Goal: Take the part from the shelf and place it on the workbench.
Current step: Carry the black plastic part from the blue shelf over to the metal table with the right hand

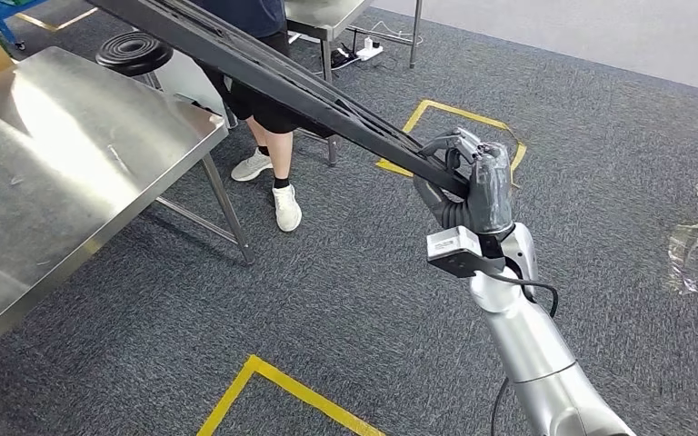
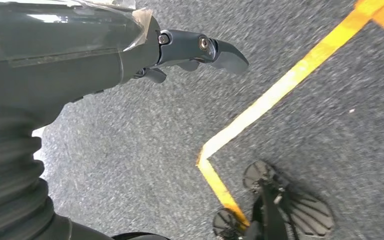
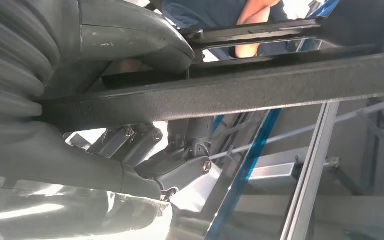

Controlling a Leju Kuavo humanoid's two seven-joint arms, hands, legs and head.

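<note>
The part [image 1: 264, 68] is a long, flat black frame that slants from the upper left down to the middle of the head view. My right hand [image 1: 473, 177] grips its lower end, out over the carpet. In the right wrist view the thick thumb [image 3: 130, 45] lies over the part's textured black bar [image 3: 260, 92] and fingers [image 3: 180, 170] curl under it. The part's far end runs above the steel workbench [image 1: 73, 154] at the left. My left hand [image 2: 80, 55] hangs over the floor, holding nothing, with a dark finger [image 2: 205, 47] stretched out.
A person in dark shorts and white shoes [image 1: 277, 195] stands beyond the workbench corner, beside a black stool [image 1: 134, 50] and a second table [image 1: 327, 18]. Yellow tape [image 1: 282, 386] marks the grey carpet. A crumpled plastic scrap [image 1: 695, 236] lies at the right. Aluminium and blue shelf rails [image 3: 310, 165] stand behind the part.
</note>
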